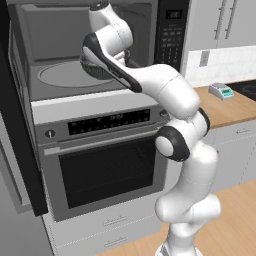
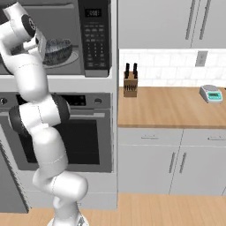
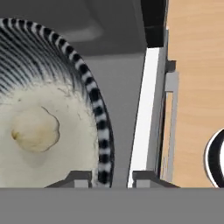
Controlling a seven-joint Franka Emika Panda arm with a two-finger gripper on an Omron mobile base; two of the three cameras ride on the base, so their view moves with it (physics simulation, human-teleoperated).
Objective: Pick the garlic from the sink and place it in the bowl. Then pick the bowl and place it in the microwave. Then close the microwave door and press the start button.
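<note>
While the arm reaches up into the open microwave (image 1: 90, 55), left base view has the bowl (image 1: 97, 70) half hidden behind the forearm, sitting over the right edge of the round glass turntable (image 1: 62, 74). Microwave door (image 1: 17, 125) swung wide open at far left, black frame hanging down past the oven (image 1: 107, 160). Keypad panel (image 1: 170, 35) right of the cavity. Small scale (image 1: 221, 90) on the wood surface (image 1: 227, 110) at right.

Right base view: bowl (image 2: 58, 50) inside microwave (image 2: 66, 39), dark streaked outside, just right of the wrist. Keypad (image 2: 96, 39) beside it. Knife block (image 2: 130, 81) and scale (image 2: 210, 93) on the surface (image 2: 167, 108), well apart.

Hand view: claw (image 3: 112, 177) straddles the bowl (image 3: 99, 113) rim, one fingertip (image 3: 81, 177) inside the wall, the other outside; open, not yet grasping the bowl rim. Garlic (image 3: 35, 130) lies on the pale speckled bottom of the bowl. Grey cavity floor around the bowl, wood floor visible beyond the microwave's front edge.
</note>
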